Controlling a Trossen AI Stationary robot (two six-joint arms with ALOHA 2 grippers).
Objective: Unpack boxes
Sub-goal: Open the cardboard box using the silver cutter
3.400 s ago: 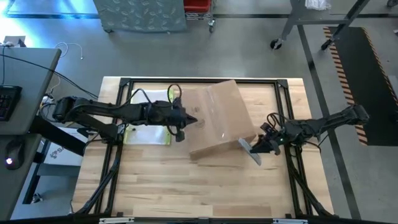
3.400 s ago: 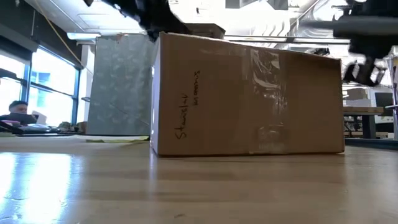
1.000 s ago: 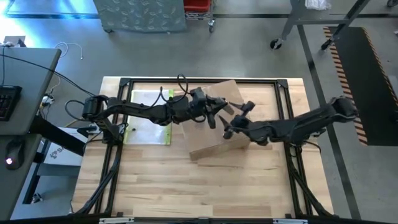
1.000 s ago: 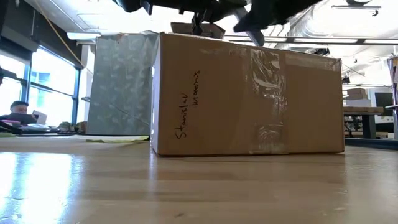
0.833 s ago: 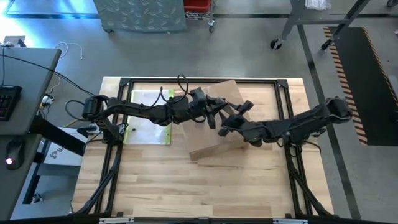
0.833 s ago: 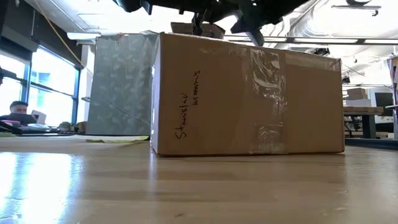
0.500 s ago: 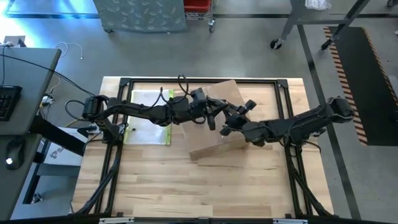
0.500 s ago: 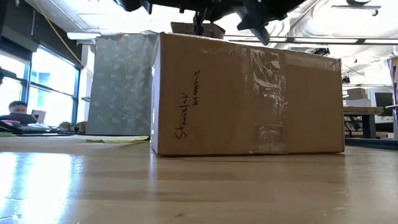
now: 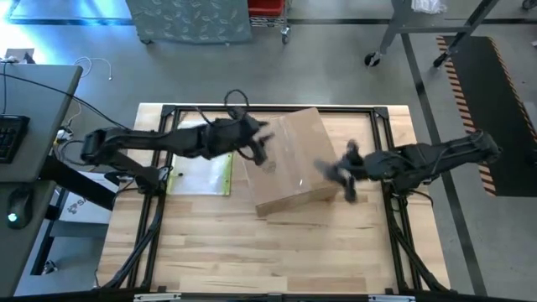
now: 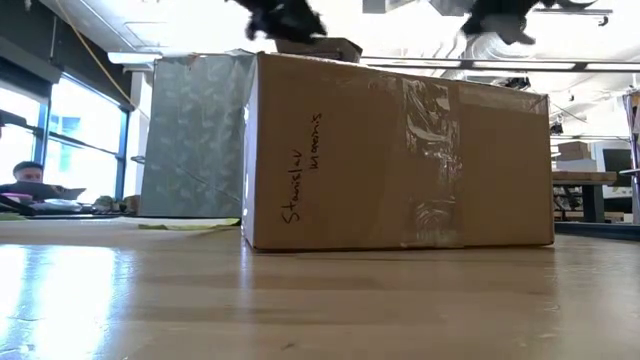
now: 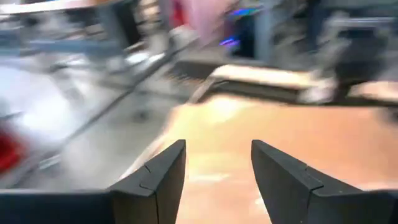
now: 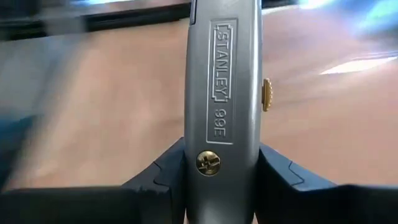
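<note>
While the right gripper (image 12: 221, 171) is clamping a grey utility knife (image 12: 224, 93) between its fingers, the chief hazard is coming from the blade: a steep or deep pass along the taped seam could, in all likelihood, be cutting into whatever the carton is holding, and a slipping handle could be dragging the cut off line. The carton (image 9: 294, 164) is sitting just past the table's centre toward 12 o'clock, skewed, with its flaps looking closed. The right gripper is hovering at the carton's 3 o'clock edge. The left gripper (image 9: 256, 138) is hanging over the carton's 10 o'clock corner, jaws standing apart and holding nothing; it is not bracing the carton, so a sideways push from the knife could be sliding it. Only the right wrist view is showing the knife's lettering; the low view alone is showing the tape strip (image 10: 432, 160) and handwriting on the carton's side; the high and low views are showing the clear sleeve (image 9: 201, 172) lying at the carton's 9 o'clock.
</note>
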